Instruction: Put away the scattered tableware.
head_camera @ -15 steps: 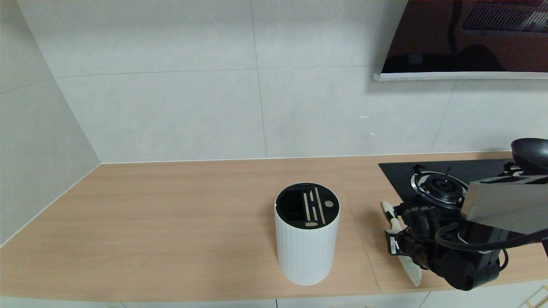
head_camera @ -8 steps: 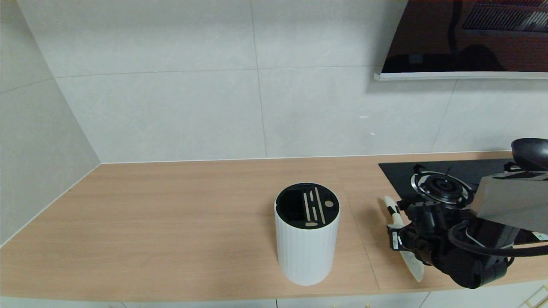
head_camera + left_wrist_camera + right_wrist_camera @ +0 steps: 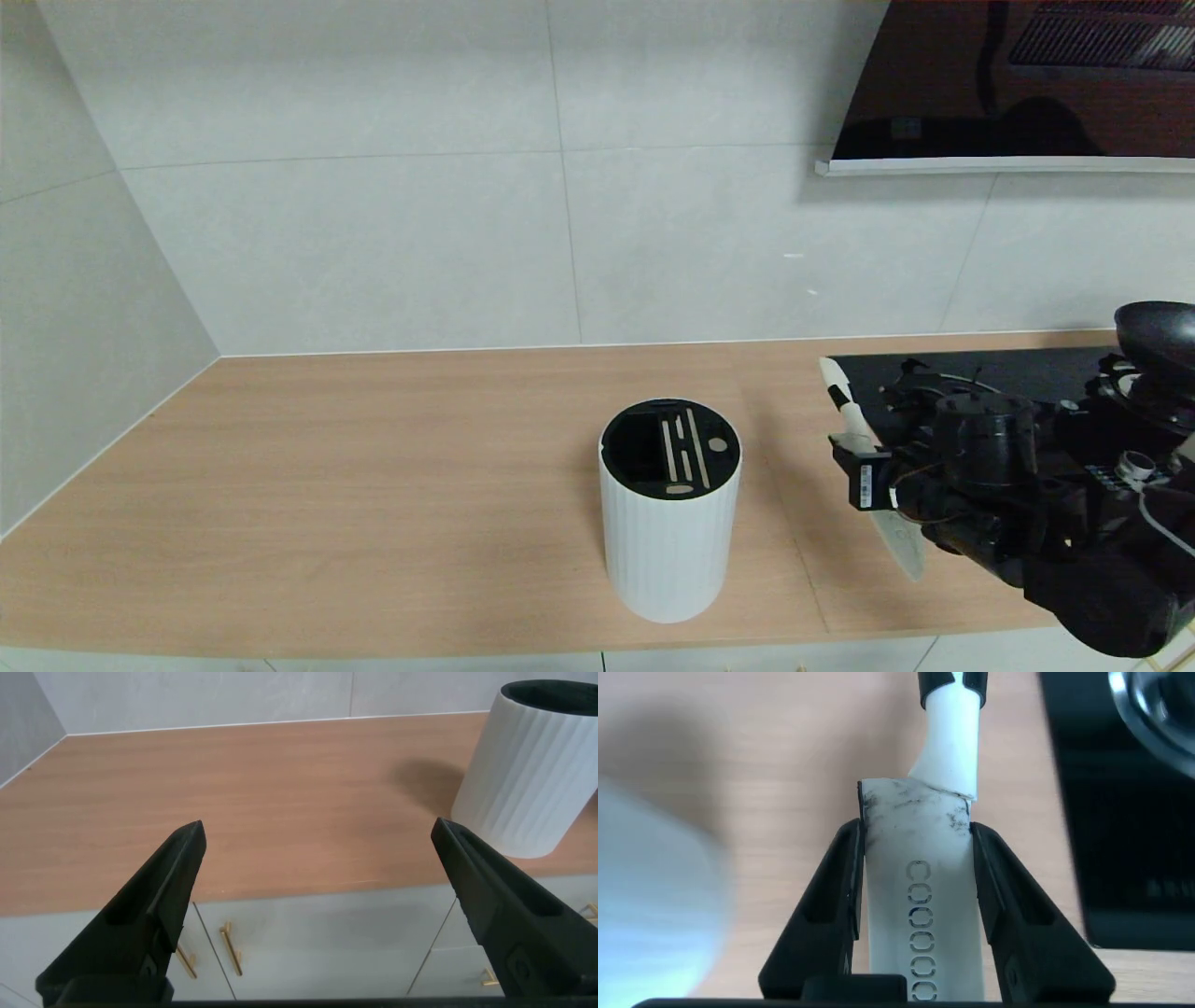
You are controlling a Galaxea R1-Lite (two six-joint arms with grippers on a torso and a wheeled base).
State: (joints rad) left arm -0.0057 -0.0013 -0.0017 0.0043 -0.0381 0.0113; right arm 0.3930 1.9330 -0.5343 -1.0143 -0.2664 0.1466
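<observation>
Pinches the white knife (image 3: 846,403) across its blade in the right gripper (image 3: 878,481), above the counter (image 3: 373,467), handle at 11, tip at 5. Needs travel toward 9 o'clock to the knife holder (image 3: 669,523). Holds left gripper (image 3: 318,905) spread.

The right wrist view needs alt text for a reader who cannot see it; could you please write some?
The right gripper holds a white knife by its blade, black jaws shut on either side, with the handle pointing away. Beneath is a wooden countertop, with the black hob at one side and a blurred white holder at the other.
</observation>
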